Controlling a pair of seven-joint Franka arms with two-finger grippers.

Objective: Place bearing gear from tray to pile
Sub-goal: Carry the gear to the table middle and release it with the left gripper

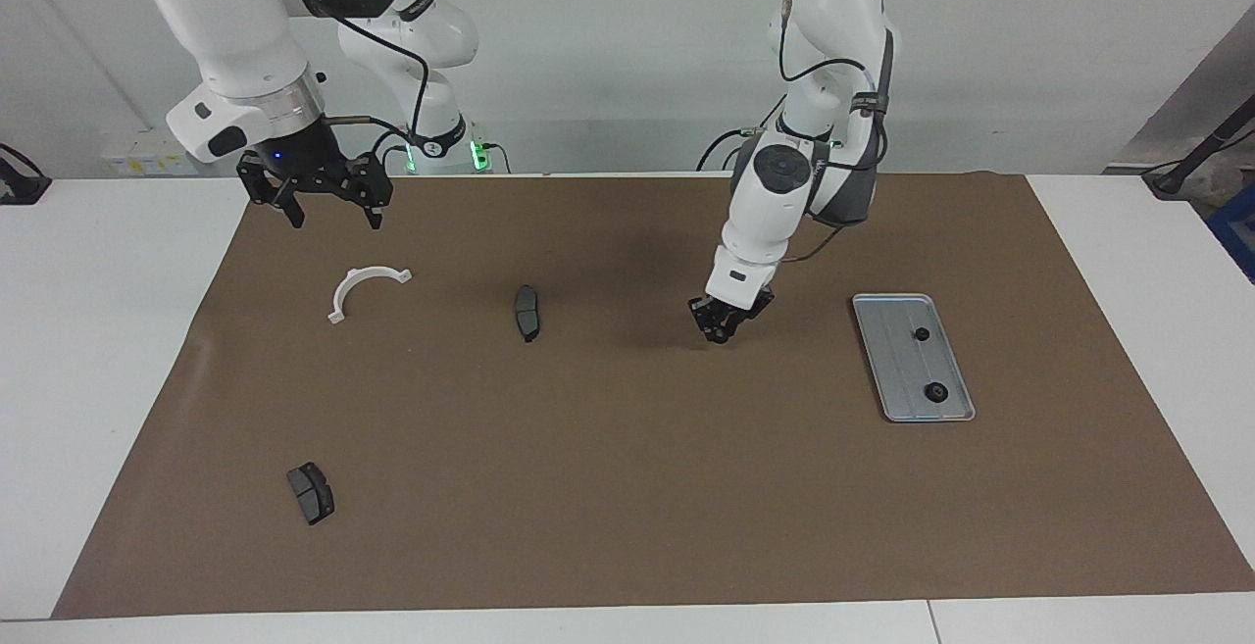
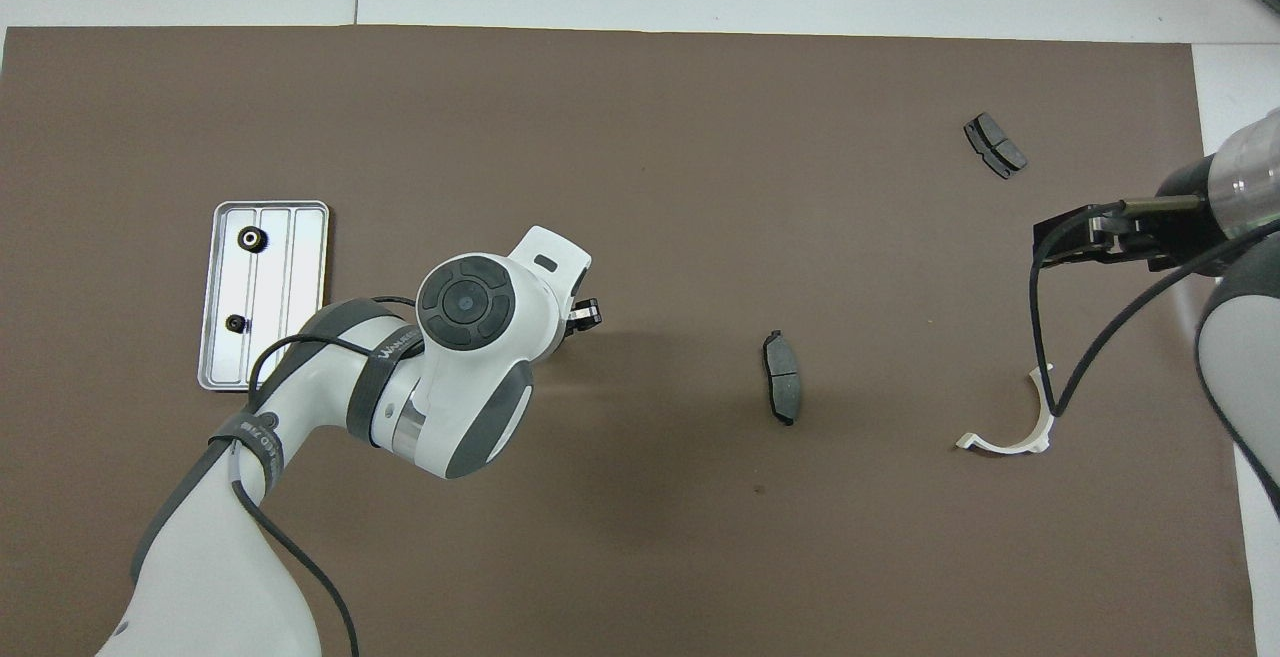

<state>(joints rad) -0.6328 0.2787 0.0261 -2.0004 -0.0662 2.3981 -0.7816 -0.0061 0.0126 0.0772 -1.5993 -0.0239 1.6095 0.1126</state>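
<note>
The silver tray [image 1: 897, 355] lies on the brown mat toward the left arm's end of the table, and it also shows in the overhead view [image 2: 300, 277]. Two small black gears rest in it, one nearer the robots [image 1: 922, 334] [image 2: 235, 323] and one farther [image 1: 936, 392] [image 2: 250, 237]. My left gripper [image 1: 721, 328] [image 2: 588, 315] hangs low over bare mat beside the tray, toward the table's middle. Whether it holds anything is hidden. No pile of gears shows on the mat. My right gripper [image 1: 333, 213] [image 2: 1070, 242] is open, empty and raised, waiting at the right arm's end.
A dark brake pad [image 1: 527, 312] [image 2: 781, 377] lies mid-mat. A second pad [image 1: 310, 492] [image 2: 994, 145] lies farther from the robots at the right arm's end. A white curved bracket [image 1: 365, 286] [image 2: 1020, 432] lies below the right gripper.
</note>
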